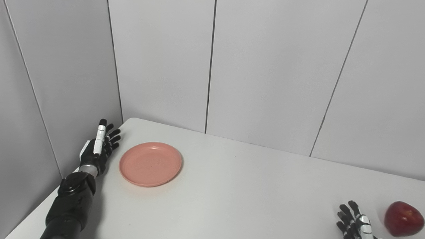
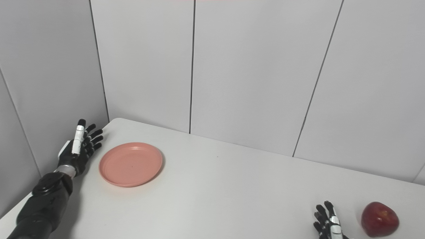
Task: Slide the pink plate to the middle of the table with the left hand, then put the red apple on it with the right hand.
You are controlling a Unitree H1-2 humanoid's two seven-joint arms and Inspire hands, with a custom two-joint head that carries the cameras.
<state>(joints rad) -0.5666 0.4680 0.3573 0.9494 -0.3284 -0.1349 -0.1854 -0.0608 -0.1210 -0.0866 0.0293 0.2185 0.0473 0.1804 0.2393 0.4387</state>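
The pink plate [image 1: 150, 163] lies flat and empty on the white table [image 1: 239, 189], toward its far left corner. My left hand [image 1: 99, 147] is open, fingers stretched out, just left of the plate and apart from it. The red apple [image 1: 403, 218] sits near the table's front right. My right hand [image 1: 353, 222] is open and empty just left of the apple, not touching it; only its fingers show at the bottom edge. The same scene shows in the right eye view, with the plate [image 2: 130, 164] and the apple [image 2: 380, 219].
Grey panelled walls [image 1: 265, 73] stand close behind the table and along its left side. The table's left edge runs just beside my left forearm [image 1: 71, 205].
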